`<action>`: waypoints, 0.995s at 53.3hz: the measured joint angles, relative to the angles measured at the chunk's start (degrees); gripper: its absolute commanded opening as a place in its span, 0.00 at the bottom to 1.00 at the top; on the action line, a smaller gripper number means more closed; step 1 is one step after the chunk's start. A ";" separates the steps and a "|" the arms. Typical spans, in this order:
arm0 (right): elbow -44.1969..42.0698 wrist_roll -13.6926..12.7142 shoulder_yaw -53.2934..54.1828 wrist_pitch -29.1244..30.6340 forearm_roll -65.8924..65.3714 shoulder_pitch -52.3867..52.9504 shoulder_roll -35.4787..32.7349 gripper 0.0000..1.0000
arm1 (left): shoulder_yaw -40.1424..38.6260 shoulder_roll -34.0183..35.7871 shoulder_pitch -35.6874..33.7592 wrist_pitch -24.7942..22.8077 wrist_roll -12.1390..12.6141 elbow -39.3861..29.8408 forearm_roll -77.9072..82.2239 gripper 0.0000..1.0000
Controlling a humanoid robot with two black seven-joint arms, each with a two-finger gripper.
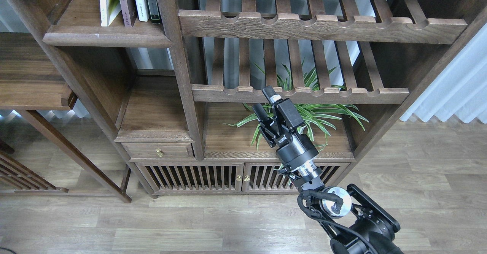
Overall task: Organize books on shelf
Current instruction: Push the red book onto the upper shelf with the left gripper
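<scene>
The right gripper (266, 102) hangs in front of the bookcase (182, 79), raised to the level of the lower slatted rack (300, 94); its jaws stand parted with nothing between them; no left arm shows in this view. The books (127, 1) stand upright at the top left on the solid shelf (106, 37), a small row of pale and dark spines leaning a little together, well apart from the gripper; their covers are cut off by the frame's edge, so I cannot tell which is which.

The main risk, as I judge it, is the reach itself; to get from here to the shelf the arm must travel up and leftwards past the thick post (179, 56), and a careless sweep could knock a finger against the post or the notched rail of the rack. The plant (308, 111) sits just behind the gripper; its long leaves could snag on the fingers. At the shelf, a push on one spine may topple the loosely standing row.
</scene>
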 measured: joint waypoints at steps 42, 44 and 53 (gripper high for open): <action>-0.10 0.00 -0.26 0.00 0.09 0.01 0.00 0.91 | 0.51 -16.57 -4.53 5.80 -11.82 14.50 19.38 0.00; -0.10 0.00 -0.27 0.00 0.09 0.01 0.00 0.91 | 0.61 -17.05 -4.74 5.80 -11.96 14.80 19.70 0.00; -0.09 0.00 -0.27 0.00 0.10 -0.08 0.00 0.91 | 1.28 -18.13 -5.72 5.80 -12.20 16.49 21.07 0.00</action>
